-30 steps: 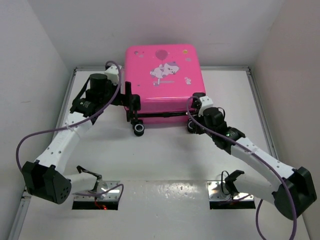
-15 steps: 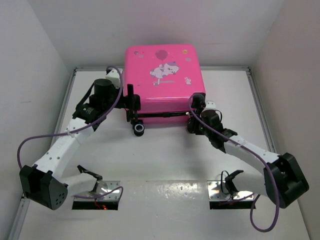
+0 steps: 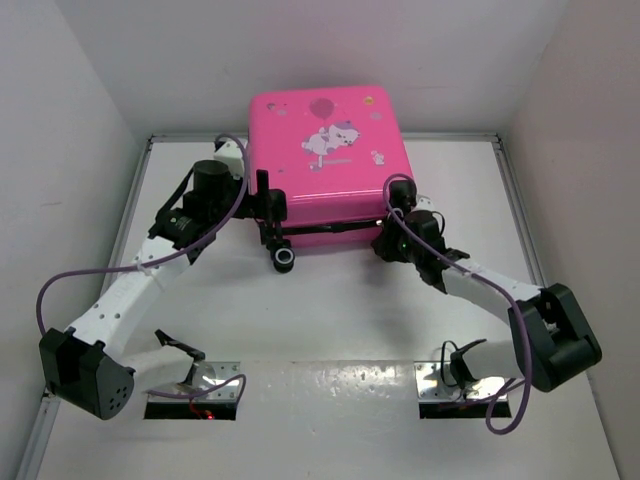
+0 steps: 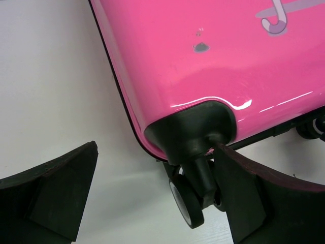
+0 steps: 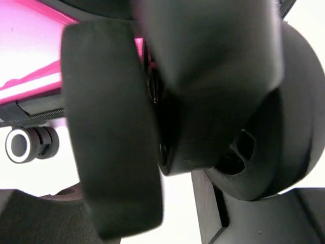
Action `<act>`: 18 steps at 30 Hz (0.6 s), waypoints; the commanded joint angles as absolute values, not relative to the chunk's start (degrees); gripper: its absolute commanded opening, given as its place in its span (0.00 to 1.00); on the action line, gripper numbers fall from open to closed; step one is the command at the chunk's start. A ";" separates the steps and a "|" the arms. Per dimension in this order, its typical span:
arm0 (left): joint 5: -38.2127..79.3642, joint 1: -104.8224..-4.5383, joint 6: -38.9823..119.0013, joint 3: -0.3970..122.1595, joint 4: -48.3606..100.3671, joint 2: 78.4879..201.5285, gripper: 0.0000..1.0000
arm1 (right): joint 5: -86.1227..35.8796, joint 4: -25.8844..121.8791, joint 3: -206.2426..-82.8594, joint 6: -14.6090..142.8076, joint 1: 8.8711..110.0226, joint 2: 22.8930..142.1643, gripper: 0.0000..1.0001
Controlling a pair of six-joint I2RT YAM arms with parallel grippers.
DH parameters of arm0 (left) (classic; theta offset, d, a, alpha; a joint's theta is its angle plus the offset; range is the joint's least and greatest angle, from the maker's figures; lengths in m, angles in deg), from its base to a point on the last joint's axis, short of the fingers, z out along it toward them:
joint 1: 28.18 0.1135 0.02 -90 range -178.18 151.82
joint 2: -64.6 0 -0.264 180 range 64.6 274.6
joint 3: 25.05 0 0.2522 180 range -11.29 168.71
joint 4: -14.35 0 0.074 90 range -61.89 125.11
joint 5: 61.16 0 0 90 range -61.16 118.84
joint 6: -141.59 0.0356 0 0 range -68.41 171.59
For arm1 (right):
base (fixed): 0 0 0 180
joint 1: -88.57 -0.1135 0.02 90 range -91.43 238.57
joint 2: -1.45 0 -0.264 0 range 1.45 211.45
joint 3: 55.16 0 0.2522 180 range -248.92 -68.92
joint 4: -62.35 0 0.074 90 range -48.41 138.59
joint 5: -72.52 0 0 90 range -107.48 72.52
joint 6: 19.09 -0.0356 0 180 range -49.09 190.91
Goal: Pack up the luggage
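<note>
The closed pink luggage (image 3: 325,160) lies flat, centred at the table's (image 3: 330,320) far edge. The left tool (image 3: 268,212) gapes wide astride the near-left wheel (image 4: 190,201), holding nothing. The right tool (image 3: 388,240) crowds the near-right wheel (image 5: 111,132), and I cannot tell whether it grips it. Both tools probably need to back off squarely so the case does not roll. A second ago the right tool sat higher, at the corner.

A white table (image 3: 330,320) sits boxed in by plain pale walls (image 3: 300,50) on three sides, evenly lit
</note>
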State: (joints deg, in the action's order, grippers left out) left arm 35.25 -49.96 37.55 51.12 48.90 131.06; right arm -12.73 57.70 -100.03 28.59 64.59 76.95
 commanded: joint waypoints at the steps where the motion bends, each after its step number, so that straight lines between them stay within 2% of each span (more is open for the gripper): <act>1: 36.13 -50.51 36.91 50.76 47.18 130.17 1.00 | -14.92 65.03 -104.59 27.58 65.81 79.05 0.48; 6: 37.36 -50.51 37.53 50.24 47.18 129.64 1.00 | -19.32 56.88 -108.90 36.60 64.49 73.73 0.44; 9: 37.36 -50.51 39.36 50.76 47.18 129.64 1.00 | -20.73 40.37 -114.34 44.43 62.83 68.35 0.44; 13: 37.36 -50.51 41.21 50.76 46.66 129.11 1.00 | -18.89 22.01 -121.29 53.49 64.91 58.86 0.53; 15: 37.36 -50.51 41.22 50.76 46.13 129.11 1.00 | -20.29 18.45 -127.00 58.40 68.07 58.84 0.58; 18: 37.89 -51.03 41.22 50.76 46.12 129.73 1.00 | -21.78 12.04 -135.17 60.45 75.35 64.62 0.60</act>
State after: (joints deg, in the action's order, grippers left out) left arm 37.09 -50.18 40.45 50.25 48.23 130.91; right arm -20.62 22.48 -130.41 53.35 70.12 59.86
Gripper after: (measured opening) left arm 0.997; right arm 0.592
